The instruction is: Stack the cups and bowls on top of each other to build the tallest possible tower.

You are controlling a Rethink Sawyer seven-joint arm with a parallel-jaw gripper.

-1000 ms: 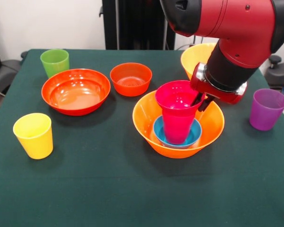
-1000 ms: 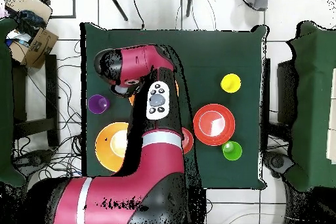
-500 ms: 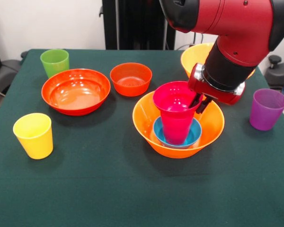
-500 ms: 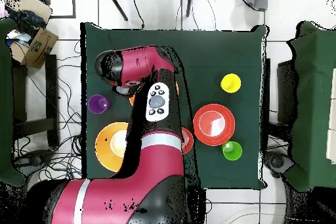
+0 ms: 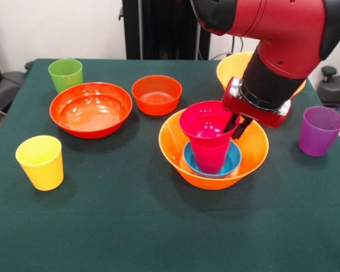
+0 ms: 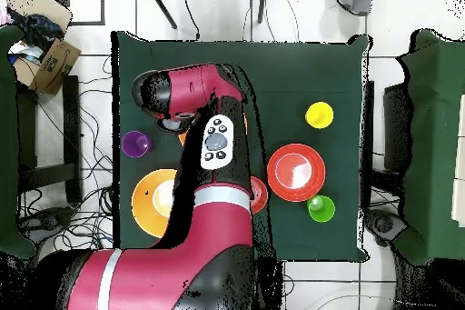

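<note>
Green cloth covered the table [image 5: 130, 226] in the front view, with a pale wall and dark stand behind it. Near the middle sat a large orange bowl [image 5: 181, 161] holding a small blue bowl [image 5: 233, 161], and inside that stood a pink cup [image 5: 207, 139], tilted toward the picture's left. The gripper [image 5: 237, 123] reached over the cup's right-hand rim with its dark fingers pinched onto that rim. A second large orange bowl [image 5: 232, 68] stood behind the arm, mostly hidden. To the picture's left lay a wide red-orange bowl [image 5: 90, 109], and just beside it, farther back, a small red-orange bowl [image 5: 156, 93]. A green cup [image 5: 66, 74] stood at the far left corner, a yellow cup [image 5: 40, 161] near the left front, and a purple cup [image 5: 319, 130] at the right, well apart from the stack.

Seen from overhead, the red arm [image 6: 213, 188] covered the stack and the gripper could not be made out. The purple cup [image 6: 135, 144] sat left of the arm, an orange bowl [image 6: 150, 202] below it. On the right were the wide red-orange bowl [image 6: 295, 172], the yellow cup [image 6: 319, 115] and the green cup [image 6: 321, 208]. Chairs and cables surrounded the table [image 6: 291, 70].
</note>
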